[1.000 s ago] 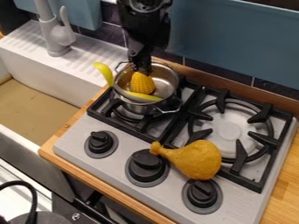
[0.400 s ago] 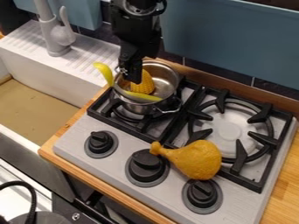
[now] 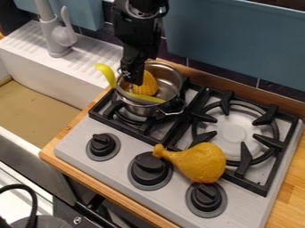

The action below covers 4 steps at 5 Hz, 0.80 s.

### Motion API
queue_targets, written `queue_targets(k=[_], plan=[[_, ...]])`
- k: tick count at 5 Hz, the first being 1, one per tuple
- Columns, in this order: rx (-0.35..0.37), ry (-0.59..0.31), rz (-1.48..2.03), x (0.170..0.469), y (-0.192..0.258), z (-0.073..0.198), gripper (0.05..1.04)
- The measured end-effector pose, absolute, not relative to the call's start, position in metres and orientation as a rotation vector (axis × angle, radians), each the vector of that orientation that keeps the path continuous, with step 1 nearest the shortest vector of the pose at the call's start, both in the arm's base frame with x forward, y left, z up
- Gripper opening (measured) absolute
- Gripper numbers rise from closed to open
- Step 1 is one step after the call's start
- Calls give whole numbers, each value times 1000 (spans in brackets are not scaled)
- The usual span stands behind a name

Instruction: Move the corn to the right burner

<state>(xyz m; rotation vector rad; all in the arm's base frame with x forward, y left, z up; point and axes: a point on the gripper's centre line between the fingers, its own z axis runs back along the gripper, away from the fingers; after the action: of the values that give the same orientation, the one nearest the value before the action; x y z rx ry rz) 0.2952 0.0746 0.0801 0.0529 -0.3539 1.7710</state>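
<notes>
Yellow corn (image 3: 148, 85) stands in a metal pot (image 3: 139, 109) near the stovetop's (image 3: 72, 149) back left corner. The black gripper (image 3: 132, 81) hangs just left of the corn, partly hiding it; whether clenched or released, I cannot tell.

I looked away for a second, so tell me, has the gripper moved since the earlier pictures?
Yes. Against the unmoved pot, the gripper is now lower and further left in the view than in the first picture.
</notes>
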Motion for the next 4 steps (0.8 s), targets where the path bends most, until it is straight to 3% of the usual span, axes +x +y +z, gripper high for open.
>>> queue_targets(k=[4], plan=[[83, -417, 1744, 301, 64, 64, 999]])
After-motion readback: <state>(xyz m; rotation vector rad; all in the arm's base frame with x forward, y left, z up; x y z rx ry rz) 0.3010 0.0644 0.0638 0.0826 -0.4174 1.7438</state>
